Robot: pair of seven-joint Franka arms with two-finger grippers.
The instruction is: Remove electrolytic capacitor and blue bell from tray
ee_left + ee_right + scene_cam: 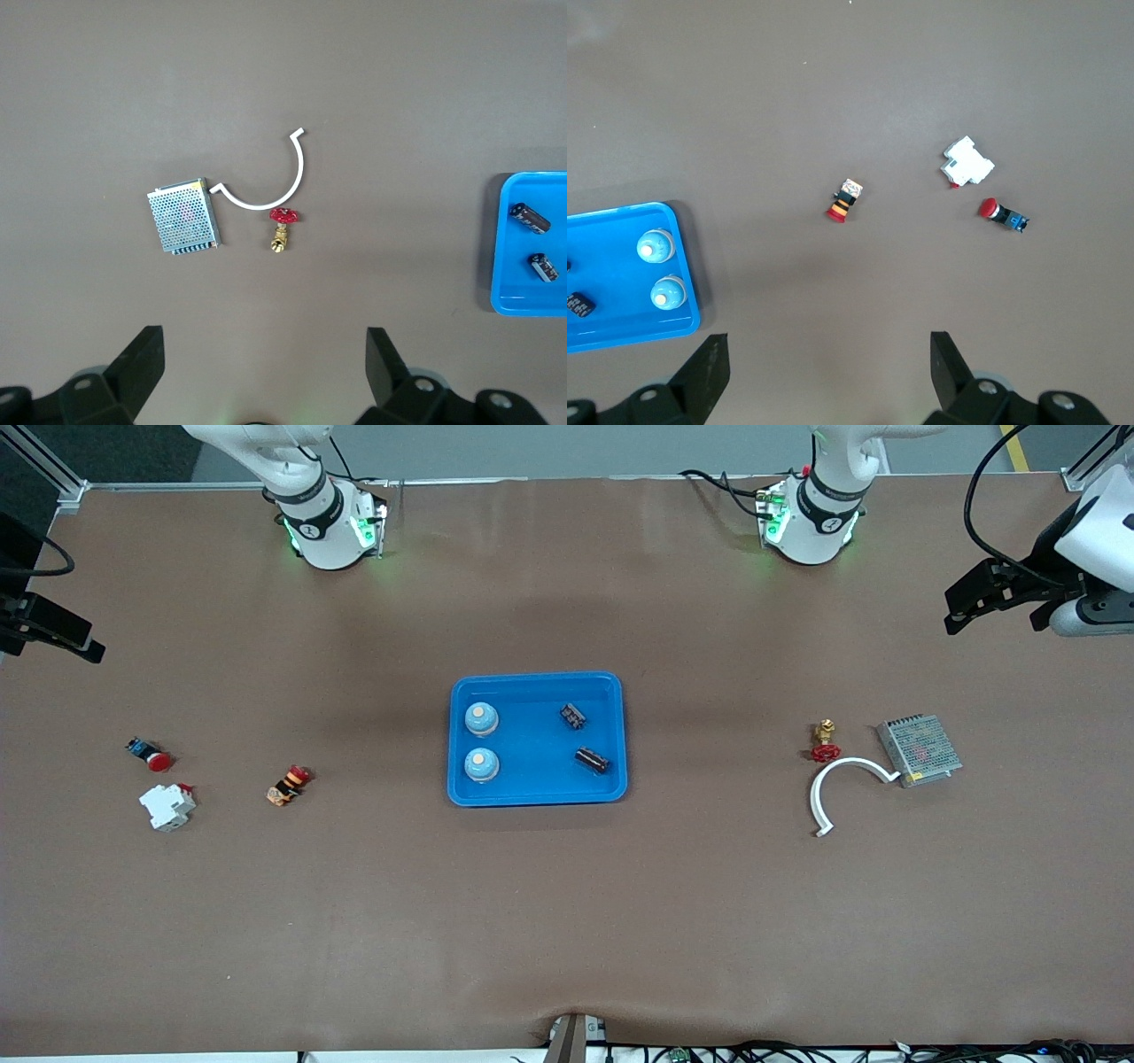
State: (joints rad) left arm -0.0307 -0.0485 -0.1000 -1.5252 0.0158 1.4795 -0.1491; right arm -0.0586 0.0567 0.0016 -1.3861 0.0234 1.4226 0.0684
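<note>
My left end effector (pixel 261 354) hangs wide and empty over the bare worktop (pixel 567 921) at the left arm's end. My right end effector (pixel 824 359) is just as wide and just as empty over the right arm's end. Neither is anywhere close to the tray (pixel 538 796), which sits in the middle of the worktop, well apart from both.

Inside the tray are two blue bells (pixel 481 719) (pixel 481 764), one nearer the front camera than the other, on the side toward the right arm. Two dark capacitors (pixel 574 715) (pixel 593 760) lie on the side toward the left arm.

The risk I see is picking wrongly or sloppily. With two look-alikes of each kind, I could take both of a pair, or nudge one while closing on its neighbour. The capacitors lie flat and look round, so I judge they may roll away from my fingers or slide against the rim. The bells are domed and could slip upward out of a pinch. The tray looks light; a dragging finger might shift it.

Clutter flanks it: a red-handled valve (pixel 826 741), a white curved clip (pixel 842 788) and a metal mesh box (pixel 920 750) toward my left arm's end; a red pushbutton (pixel 151 755), a white breaker (pixel 168 805) and an orange-striped switch (pixel 288 786) toward my right arm's end. A careless drop could land on these.
</note>
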